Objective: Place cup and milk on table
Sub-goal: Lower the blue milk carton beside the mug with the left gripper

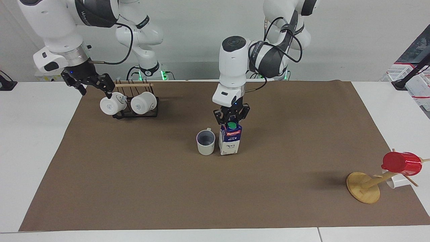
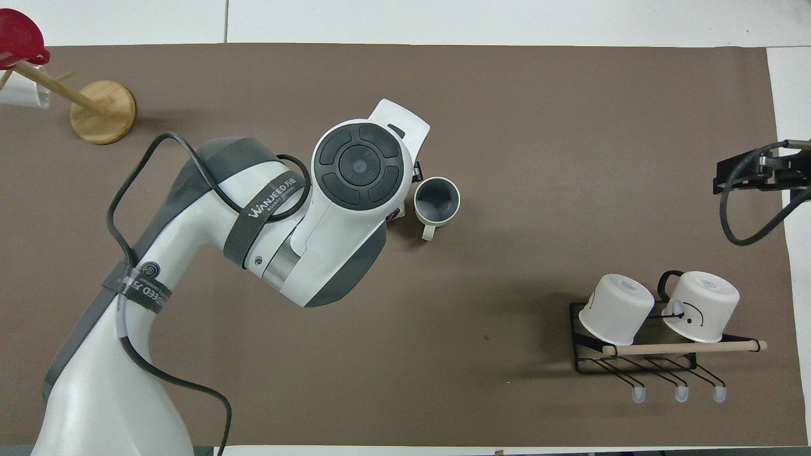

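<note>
rack (image 1: 135, 109): black wire with a wooden bar, close to the robots at the right arm's end of the paper sheet (image 1: 134, 188); two white mugs (image 1: 113, 104) lie tipped on it.
right gripper (image 1: 90, 82): up in the air over the sheet's edge, just beside the rack toward the right arm's end; fingers spread wide, holding nothing. Arm has moved up and aside.
left arm (image 2: 304, 240): reaches in over the middle of the sheet; in the overhead view its wrist hides most of the carton.
left gripper (image 1: 231, 120): straight down on top of the carton, fingers pinched on the gable ridge by the green cap (image 1: 231, 125).
carton (image 1: 230, 138): blue and white, red label, upright, base looks to be down on the sheet, mid-table.
cup (image 1: 205, 142): off-white, grey-blue inside, upright on the sheet just beside the carton, toward the right arm's end; narrow gap between them, cannot tell whether they touch. Handle (image 2: 429, 231) points toward the robots. No gripper on it.
obstructions: the carton and cup are well apart from the rack and the stand.
mug stand (image 1: 364, 186): round wooden base with slanted pegs, farther from the robots than the cup, at the left arm's end of the sheet; a red cup (image 1: 402, 163) hangs on a peg, a white cup (image 1: 396, 181) is partly hidden under it.
table (image 1: 33, 127): white top showing around the sheet.
</note>
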Robot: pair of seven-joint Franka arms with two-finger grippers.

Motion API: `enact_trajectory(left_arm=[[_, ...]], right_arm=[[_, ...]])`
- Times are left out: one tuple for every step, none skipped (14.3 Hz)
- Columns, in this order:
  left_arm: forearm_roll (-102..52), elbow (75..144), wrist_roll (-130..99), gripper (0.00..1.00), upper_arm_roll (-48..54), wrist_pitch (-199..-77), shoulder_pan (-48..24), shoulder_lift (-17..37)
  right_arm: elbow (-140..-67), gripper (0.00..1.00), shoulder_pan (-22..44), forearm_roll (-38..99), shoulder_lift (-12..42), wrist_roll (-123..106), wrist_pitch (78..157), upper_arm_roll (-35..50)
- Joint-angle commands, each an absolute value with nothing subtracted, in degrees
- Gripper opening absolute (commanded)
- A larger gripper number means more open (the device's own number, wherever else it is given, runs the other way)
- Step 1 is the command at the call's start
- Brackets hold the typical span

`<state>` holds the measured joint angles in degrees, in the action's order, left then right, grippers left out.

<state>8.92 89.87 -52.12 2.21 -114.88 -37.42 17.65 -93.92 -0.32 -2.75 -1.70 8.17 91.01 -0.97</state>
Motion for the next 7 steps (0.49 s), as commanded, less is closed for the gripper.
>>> enact_trajectory(left_arm=[[10.2, 91.9, -53.1, 0.0, 1.7, -116.2, -38.3, 17.2], [10.2, 92.0, -53.1, 0.0, 1.7, -116.2, -38.2, 17.1], [10.3, 92.9, -53.1, 0.0, 1.7, -116.1, -38.2, 16.9], [10.2, 93.4, -53.1, 0.0, 1.7, -116.5, -38.2, 16.7], [10.2, 93.4, -53.1, 0.17, 1.7, -116.5, -38.1, 16.7], [10.2, 93.6, -52.9, 0.63, 1.7, -116.5, -38.0, 16.6], [10.2, 93.6, -52.9, 0.93, 1.7, -116.6, -38.0, 16.6]], right_arm=[[-93.0, 1.0, -0.6, 0.1, -1.6, 9.1, 89.5, -0.4], [-92.8, 1.0, -0.7, 1.2, -1.6, 9.1, 89.2, -0.5], [-92.3, 1.0, -0.7, 1.1, -1.4, 9.1, 88.4, -0.4], [-91.0, 1.0, -0.7, 0.8, -1.0, 9.1, 86.9, -0.4], [-88.8, 1.0, -0.8, 0.5, -0.4, 9.0, 85.1, -0.3], [-88.0, 1.0, -0.9, -0.3, 0.1, 8.4, 84.6, -0.4], [-87.9, 1.0, -0.8, -2.0, 0.2, 7.2, 84.9, -0.3]])
